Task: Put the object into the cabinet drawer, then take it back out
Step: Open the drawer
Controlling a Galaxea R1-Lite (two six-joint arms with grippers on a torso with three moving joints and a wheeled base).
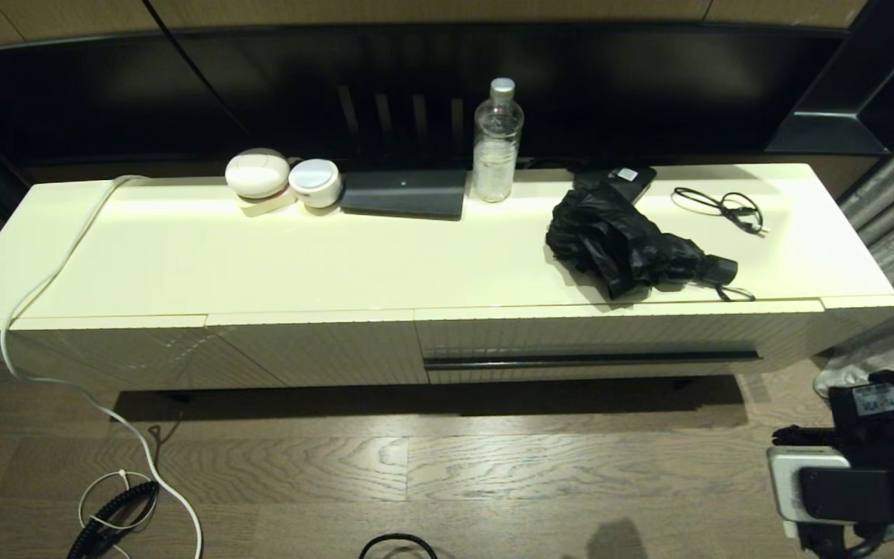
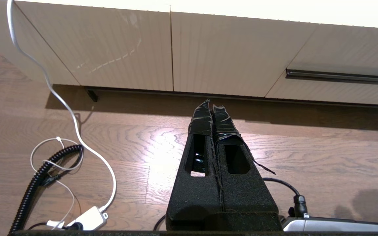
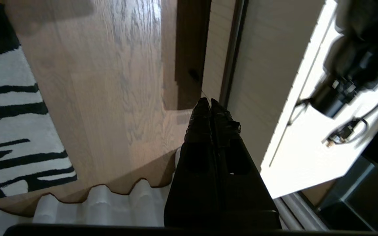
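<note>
Cream-white and ribbed along its front, the long low cabinet (image 1: 183, 256) spans the head view, its drawer (image 1: 594, 341) shut at the right half, the dark handle slot (image 1: 591, 360) running level from 9 to 3 o'clock across the panel. On the cabinet top directly above that drawer lies the black folding umbrella (image 1: 633, 244), loose glossy folds bunched toward 10 o'clock and the short handle (image 1: 719, 269) pointing toward 4 o'clock, so its long axis slants across the surface, with the thin wrist strap (image 1: 736, 293) trailing near the front edge. The right arm sits low at the 5 o'clock corner of the head view, and in its wrist view the right gripper (image 3: 210, 104) hovers over the wood floor with its fingers pressed together, holding nothing, the drawer front just ahead of the tips and the umbrella up and beyond them on the lit top. The left gripper (image 2: 211, 105), likewise closed and empty in its own wrist view, faces the plain ribbed panels, with the handle slot off to one side. By position the right arm looks the nearer to both slot and umbrella, and the drawer would likely have to be opened first. Behind the umbrella rest a small black box (image 1: 619, 178) and a cable loop (image 1: 722, 206)
</note>
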